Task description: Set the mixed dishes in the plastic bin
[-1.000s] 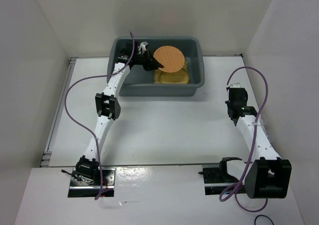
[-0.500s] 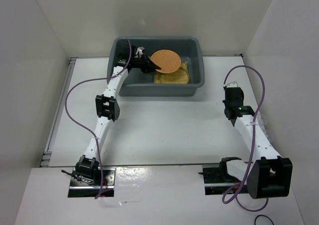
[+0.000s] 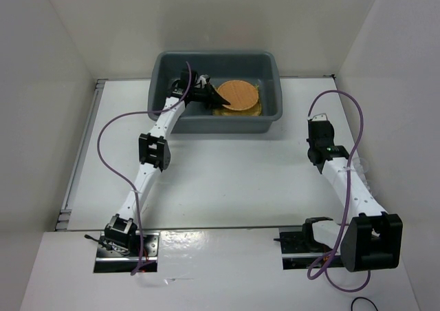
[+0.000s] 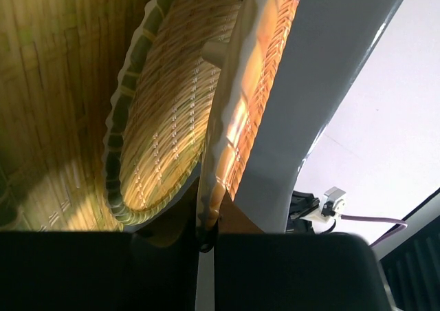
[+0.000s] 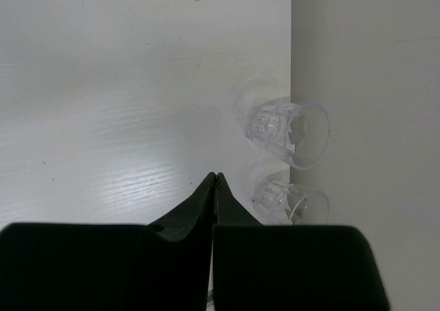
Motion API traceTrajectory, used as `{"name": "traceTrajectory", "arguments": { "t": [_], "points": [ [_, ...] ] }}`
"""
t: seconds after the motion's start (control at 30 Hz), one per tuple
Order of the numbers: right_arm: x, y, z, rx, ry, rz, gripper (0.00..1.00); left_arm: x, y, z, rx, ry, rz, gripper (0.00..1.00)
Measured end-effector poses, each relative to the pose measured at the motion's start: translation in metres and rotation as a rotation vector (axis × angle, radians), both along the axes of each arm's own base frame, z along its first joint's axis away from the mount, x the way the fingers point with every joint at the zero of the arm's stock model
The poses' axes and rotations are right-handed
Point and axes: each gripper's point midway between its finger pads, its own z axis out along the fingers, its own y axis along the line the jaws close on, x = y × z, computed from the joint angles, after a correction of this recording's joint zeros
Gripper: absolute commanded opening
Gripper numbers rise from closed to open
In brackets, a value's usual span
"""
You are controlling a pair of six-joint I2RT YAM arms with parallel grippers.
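Note:
The dark grey plastic bin (image 3: 275,67) stands at the back of the table. My left gripper (image 3: 218,99) is inside it, shut on the rim of the round orange-brown disc (image 3: 239,95). The disc lies low over the yellow pieces (image 3: 257,109). In the left wrist view the orange-brown disc (image 4: 240,111) shows edge-on between the jaws. Beside it are the round yellow disc (image 4: 161,111) and the square yellow mat (image 4: 41,84), with the bin wall (image 4: 323,70) on the other side. My right gripper (image 3: 318,123) is shut and empty over the table, far from the bin.
Two clear glasses (image 5: 292,133) (image 5: 287,199) stand upright by the right wall, just beyond my right gripper (image 5: 215,177). White walls enclose the table on the left, back and right.
My left gripper has lowered the orange-brown disc from a raised tilt down onto the yellow pieces in the bin. The right arm has shifted slightly.

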Motion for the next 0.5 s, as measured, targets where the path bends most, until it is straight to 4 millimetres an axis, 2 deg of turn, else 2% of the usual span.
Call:
{"name": "traceTrajectory", "arguments": {
  "t": [0.07, 0.2, 0.23, 0.37, 0.5],
  "points": [
    [0.0000, -0.0001, 0.0000, 0.000, -0.001, -0.001, 0.00, -0.0009, -0.0013, -0.0003, 0.000, 0.000, -0.003, 0.06],
    [0.0000, -0.0002, 0.0001, 0.000, -0.002, -0.004, 0.00, -0.0020, -0.0015, 0.0006, -0.005, 0.002, -0.009, 0.16],
    [-0.0001, -0.0003, 0.0000, 0.000, -0.002, -0.004, 0.00, -0.0024, -0.0016, 0.0010, -0.007, 0.002, -0.011, 0.22],
    [-0.0001, -0.0003, 0.0000, 0.000, -0.002, -0.004, 0.00, -0.0046, -0.0023, 0.0022, -0.013, -0.001, -0.024, 0.38],
    [0.0000, -0.0003, 0.0001, 0.000, -0.002, -0.004, 0.00, -0.0061, -0.0025, 0.0022, -0.015, 0.000, -0.031, 0.51]
  ]
}}
